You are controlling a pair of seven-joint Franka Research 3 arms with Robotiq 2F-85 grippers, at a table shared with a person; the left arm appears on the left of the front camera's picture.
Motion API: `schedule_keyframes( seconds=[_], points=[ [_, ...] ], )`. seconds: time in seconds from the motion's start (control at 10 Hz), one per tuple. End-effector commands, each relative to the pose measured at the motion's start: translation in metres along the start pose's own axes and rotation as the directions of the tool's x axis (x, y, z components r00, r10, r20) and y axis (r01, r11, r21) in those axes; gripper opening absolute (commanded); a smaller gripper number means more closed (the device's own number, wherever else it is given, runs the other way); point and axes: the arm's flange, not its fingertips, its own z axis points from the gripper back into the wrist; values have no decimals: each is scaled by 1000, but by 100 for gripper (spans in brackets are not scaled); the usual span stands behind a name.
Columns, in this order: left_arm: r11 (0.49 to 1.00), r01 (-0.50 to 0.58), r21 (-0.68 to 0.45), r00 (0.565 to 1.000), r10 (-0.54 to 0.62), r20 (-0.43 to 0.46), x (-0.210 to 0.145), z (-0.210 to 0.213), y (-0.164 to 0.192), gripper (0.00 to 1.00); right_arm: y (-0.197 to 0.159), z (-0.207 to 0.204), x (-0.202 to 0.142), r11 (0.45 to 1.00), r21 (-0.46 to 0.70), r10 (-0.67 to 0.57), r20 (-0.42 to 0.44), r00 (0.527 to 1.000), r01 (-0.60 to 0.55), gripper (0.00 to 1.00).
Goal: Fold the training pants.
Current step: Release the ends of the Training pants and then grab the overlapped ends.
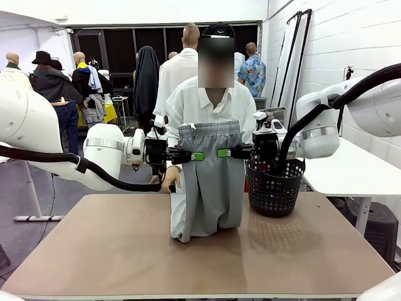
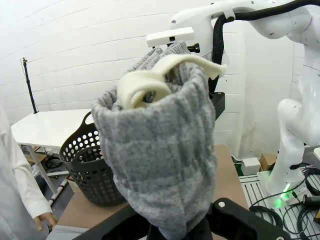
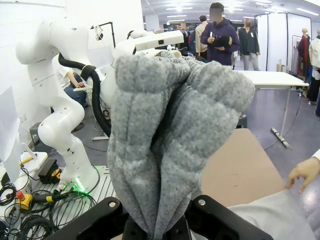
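Hanging over the far-middle of the table [image 1: 125,251], the training pants [image 1: 208,182] are pinned a little below the waistband from both sides. The left gripper [image 1: 191,155] is clenched on the cloth below the waistband at the left and the right gripper [image 1: 224,152] below it at the right. Both wrist views show grey fabric bunched between the clamped fingers. The waistband sits level, well above the top. The legs drop straight down and their lower ends are crumpled on the tabletop near the far edge. The tabletop is tan, matte and flat. A black perforated basket [image 1: 274,188] stands at its far-right part, just beside the pants and under the right arm. A person [image 1: 210,103] in a white shirt stands right behind the far edge, with one hand [image 1: 170,179] at the pants' left side. In the room, a white brick wall [image 1: 351,44] runs along the right with a white side table [image 1: 351,169] below it. The floor is grey, and other people stand in the background by dark openings.
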Motion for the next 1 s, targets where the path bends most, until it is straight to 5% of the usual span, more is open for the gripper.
schedule_keyframes(
  seconds=[0.0,0.9],
  points=[
    [1000,-6,18,1000,5,16,2,0,-1,0,2,-1,2,1000,2,6,0,1000,-6,0],
    [1000,-6,18,1000,5,16,2,0,-1,0,2,-1,2,1000,2,6,0,1000,-6,0]
  ],
)
